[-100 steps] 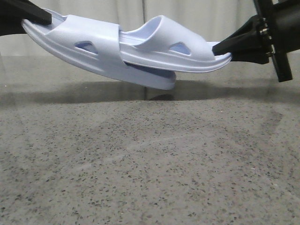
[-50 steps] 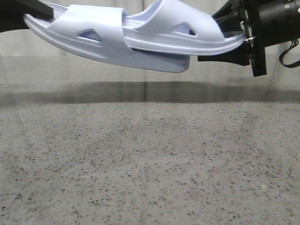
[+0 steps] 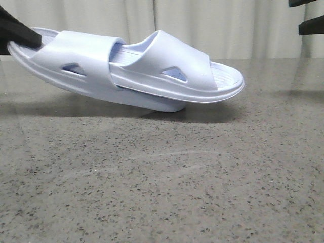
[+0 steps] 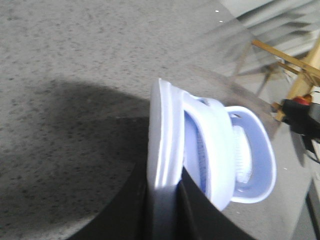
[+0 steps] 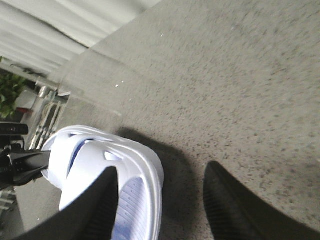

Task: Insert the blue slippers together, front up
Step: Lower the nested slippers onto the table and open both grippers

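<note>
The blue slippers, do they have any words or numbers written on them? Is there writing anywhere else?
No text to quote: none can be read in any view.
The blue slippers: plain foam, only ribs and triangular cut-outs, no brand or size mark showing.
The left gripper and right gripper: plain black, no labels visible.
The table: speckled stone, no signs.

— Bright enough? 
— Even, soft light from above. The blue slippers (image 3: 126,68) cast a broad shadow on the table (image 3: 162,192), darkest at six o'clock beneath them.
— Sharp? 
— Both wrist views are mostly sharp.
</note>
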### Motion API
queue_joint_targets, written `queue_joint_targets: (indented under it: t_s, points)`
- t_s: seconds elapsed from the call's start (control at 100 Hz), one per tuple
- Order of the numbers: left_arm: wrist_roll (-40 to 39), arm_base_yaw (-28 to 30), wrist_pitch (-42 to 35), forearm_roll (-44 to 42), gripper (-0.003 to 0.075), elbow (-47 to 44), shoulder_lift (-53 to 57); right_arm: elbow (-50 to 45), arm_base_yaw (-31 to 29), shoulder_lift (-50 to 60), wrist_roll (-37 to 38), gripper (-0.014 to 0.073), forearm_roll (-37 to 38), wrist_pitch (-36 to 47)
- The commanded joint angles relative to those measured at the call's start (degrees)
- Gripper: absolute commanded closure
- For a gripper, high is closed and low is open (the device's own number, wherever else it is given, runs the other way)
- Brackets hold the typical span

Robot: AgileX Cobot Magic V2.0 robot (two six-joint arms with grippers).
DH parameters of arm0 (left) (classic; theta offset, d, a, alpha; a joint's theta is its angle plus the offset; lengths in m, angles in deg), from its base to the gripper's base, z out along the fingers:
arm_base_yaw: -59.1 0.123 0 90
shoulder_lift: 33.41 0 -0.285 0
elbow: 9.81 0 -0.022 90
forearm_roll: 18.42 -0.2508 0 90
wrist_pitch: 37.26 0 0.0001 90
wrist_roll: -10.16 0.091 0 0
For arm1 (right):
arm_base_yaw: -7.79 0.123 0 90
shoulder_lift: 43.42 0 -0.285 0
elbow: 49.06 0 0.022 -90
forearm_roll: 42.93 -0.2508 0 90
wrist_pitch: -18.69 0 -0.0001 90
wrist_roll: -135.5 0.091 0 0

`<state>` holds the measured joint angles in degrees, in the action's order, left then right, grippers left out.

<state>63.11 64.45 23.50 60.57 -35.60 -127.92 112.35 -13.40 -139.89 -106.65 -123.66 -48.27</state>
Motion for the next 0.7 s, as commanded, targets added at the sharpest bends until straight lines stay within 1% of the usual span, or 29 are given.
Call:
queue_joint_targets:
  t_s: [0.0,0.03,0.04,0.08,0.1,0.15,0.16,0.17,0.29,0.36,0.48,0.53,0.55,0.65,0.69]
  points:
    - [1.0,-1.5,-1.2,4.1,0.0705,0.3,1.4,1.6,-1.0,4.4,0.6,0.0350,-2.4,-8.1]
    - [1.3,-1.9,-1.8,4.3,0.0705,0.1,1.3,1.6,-1.0,4.8,0.6,0.0417,-2.4,-8.1]
    - [1.3,-2.2,-2.1,4.4,0.0705,-0.1,1.3,1.6,-1.0,5.0,0.6,0.0417,-2.4,-8.1]
    - [1.3,-2.8,-3.1,4.6,0.0705,0.0,1.0,1.6,-1.0,5.6,0.6,0.0529,-2.2,-8.1]
    - [1.3,-3.0,-3.5,4.7,0.0705,0.0,0.9,1.6,-1.0,5.8,0.6,0.0561,-2.2,-8.1]
    - [1.8,-3.6,-4.7,5.0,0.0704,0.0,0.4,1.6,-1.0,6.5,0.6,0.0679,-2.1,-8.1]
    - [2.0,-3.6,-4.9,5.0,0.0704,0.0,0.4,1.6,-1.0,6.6,0.6,0.0679,-2.1,-8.1]
    - [2.2,-3.6,-5.1,5.0,0.0704,0.0,0.3,1.6,-1.0,6.6,0.6,0.0704,-2.0,-8.1]
    - [5.7,-3.9,-8.0,5.0,0.0699,0.0,-0.8,1.6,-1.0,7.3,0.6,0.0701,-1.8,-8.1]
    - [8.3,-4.0,-9.4,5.1,0.0661,0.0,-1.2,1.6,-1.0,7.3,0.6,0.0701,-1.8,-8.1]
    - [12.5,-4.0,-11.4,5.2,0.0546,0.0,-1.3,1.6,-1.0,7.3,0.7,0.0701,-1.8,-8.1]
    - [14.9,-4.0,-11.6,5.6,0.0477,0.0,-1.3,1.6,-1.0,7.3,0.8,0.0701,-1.8,-8.1]
    - [15.3,-4.0,-11.9,5.6,0.0459,0.0,-1.3,1.6,-1.0,7.3,0.8,0.0701,-1.8,-8.1]
    - [16.5,-4.0,-12.9,5.5,0.0309,0.0,-1.3,1.6,-1.0,7.3,1.2,0.0701,-2.1,-8.1]
    - [16.5,-3.9,-12.9,5.5,0.0273,0.0,-1.3,1.6,-1.0,7.3,1.2,0.0701,-1.8,-8.1]
